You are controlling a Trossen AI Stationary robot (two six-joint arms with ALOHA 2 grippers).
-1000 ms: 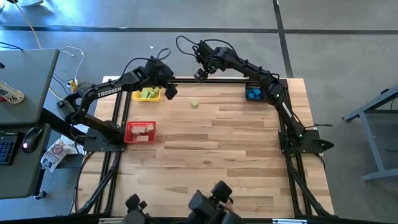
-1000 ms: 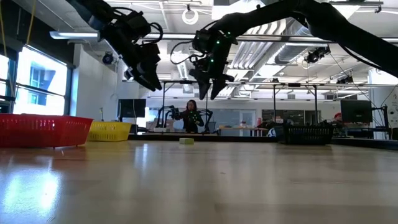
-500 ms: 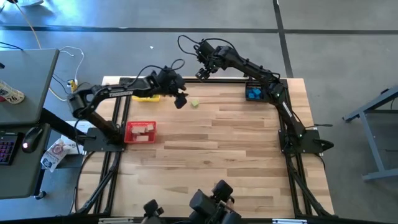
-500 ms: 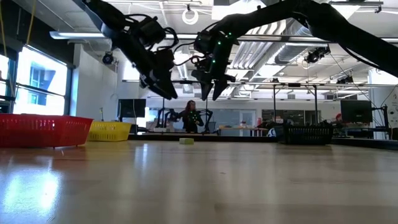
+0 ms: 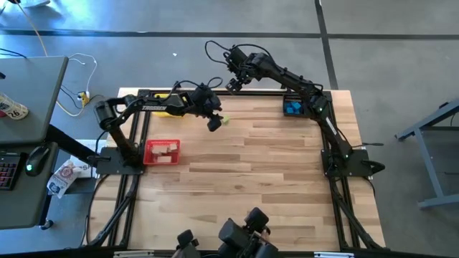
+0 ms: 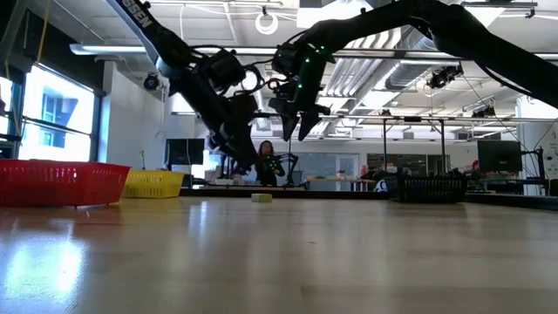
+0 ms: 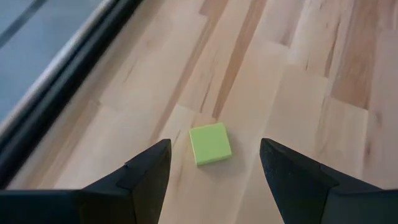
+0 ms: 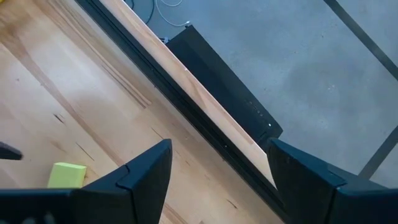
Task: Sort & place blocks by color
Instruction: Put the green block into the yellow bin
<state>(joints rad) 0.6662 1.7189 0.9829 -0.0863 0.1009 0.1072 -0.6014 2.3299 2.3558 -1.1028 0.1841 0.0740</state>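
Blocks look nearly sorted: 1 light green block (image 7: 210,143) lies loose on the table (image 5: 272,165) w/ nothing touching it, near the yellow bin (image 5: 163,110) that already holds green ones, while tan ones sit in the red bin (image 5: 163,152) and blue ones in the black bin (image 5: 292,107). Left gripper (image 7: 214,169) hangs just over the green block, jaws spread wide w/ the block between the 2 fingers, probably lined up to drop and pinch it. Right gripper (image 5: 232,85), also released and empty, waits raised over the table's far edge, apparently clear of the left arm's path.

Bright, even daylight; window glare on the table (image 6: 261,262), arms backlit dark.
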